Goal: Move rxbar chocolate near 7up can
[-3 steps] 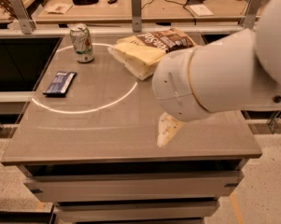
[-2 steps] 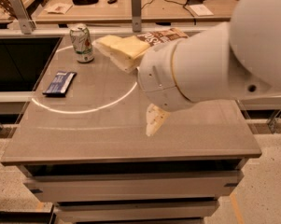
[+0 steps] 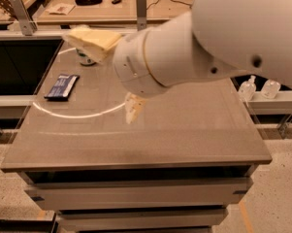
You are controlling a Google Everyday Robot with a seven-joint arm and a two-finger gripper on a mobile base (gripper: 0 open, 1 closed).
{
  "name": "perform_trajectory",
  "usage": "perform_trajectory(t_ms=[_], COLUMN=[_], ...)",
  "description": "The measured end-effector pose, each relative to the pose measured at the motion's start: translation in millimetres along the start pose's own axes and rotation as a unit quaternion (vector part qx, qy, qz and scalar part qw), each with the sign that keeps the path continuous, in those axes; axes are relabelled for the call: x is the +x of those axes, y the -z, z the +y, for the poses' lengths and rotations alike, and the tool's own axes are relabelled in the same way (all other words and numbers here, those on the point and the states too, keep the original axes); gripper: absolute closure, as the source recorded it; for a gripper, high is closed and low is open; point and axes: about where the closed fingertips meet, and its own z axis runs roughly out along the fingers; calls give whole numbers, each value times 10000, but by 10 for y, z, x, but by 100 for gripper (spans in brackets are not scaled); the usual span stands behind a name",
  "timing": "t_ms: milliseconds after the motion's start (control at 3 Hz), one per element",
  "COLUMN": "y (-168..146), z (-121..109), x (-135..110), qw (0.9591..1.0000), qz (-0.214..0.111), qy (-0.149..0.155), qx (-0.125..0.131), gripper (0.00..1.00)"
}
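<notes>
The rxbar chocolate (image 3: 62, 86), a flat dark blue bar with pale label patches, lies on the left part of the table (image 3: 184, 135). The 7up can (image 3: 89, 60) stands behind it near the far left edge. Only its lower part shows, under my upper finger. My gripper (image 3: 99, 76) hangs over the left-centre of the table, to the right of the bar and not touching it. It is open and empty: one pale yellow finger (image 3: 94, 41) reaches over the can, the other (image 3: 133, 108) points down at the table. My big white arm hides the far right of the table.
A bright ring of light (image 3: 82, 114) curves across the tabletop. Two metal posts (image 3: 20, 13) (image 3: 141, 4) stand behind the table, with a second table holding cables and small items beyond. Two clear bottles (image 3: 247, 87) stand on a ledge at the right.
My arm has swung left across the table. The upper finger now covers the can's top, and the arm hides the chip bag. The bar and the can have not moved.
</notes>
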Motion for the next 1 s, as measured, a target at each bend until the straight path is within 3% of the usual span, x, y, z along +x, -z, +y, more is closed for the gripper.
perform_trajectory(t_ms=[333,667,1000], y=[-244,-484,-675], z=[-222,-358,-419], x=[98,307,500], qw=[9991,9949,9909], qz=[-90,-206,-314], qy=[286,680,995], qx=[-303,-710,-845], gripper=[0,0,0])
